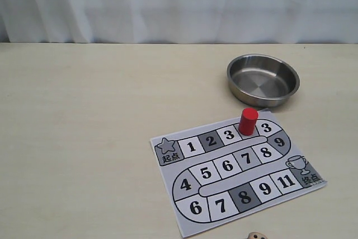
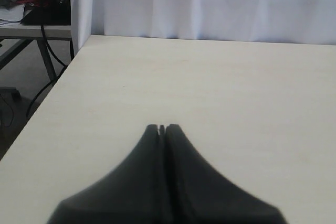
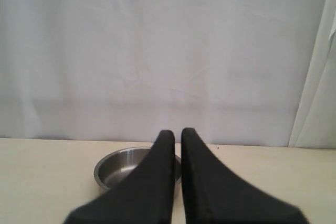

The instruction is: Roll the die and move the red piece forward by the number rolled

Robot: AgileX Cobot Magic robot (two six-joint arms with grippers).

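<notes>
Red piece (image 1: 248, 121) stands on the board's (image 1: 168, 180) top row, between two squares marked 3; "起点" labels the star corner. Die (image 1: 257, 235) lies below the board, cut by the frame's edge. Left gripper (image 2: 161, 128) and right gripper (image 3: 177, 135) are each shut.

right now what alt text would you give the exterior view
A red piece stands upright on a printed numbered board, on the top row between two squares marked 3. An empty steel bowl sits on the pale table beyond the board, and the die is cut off by the bottom edge.
</notes>
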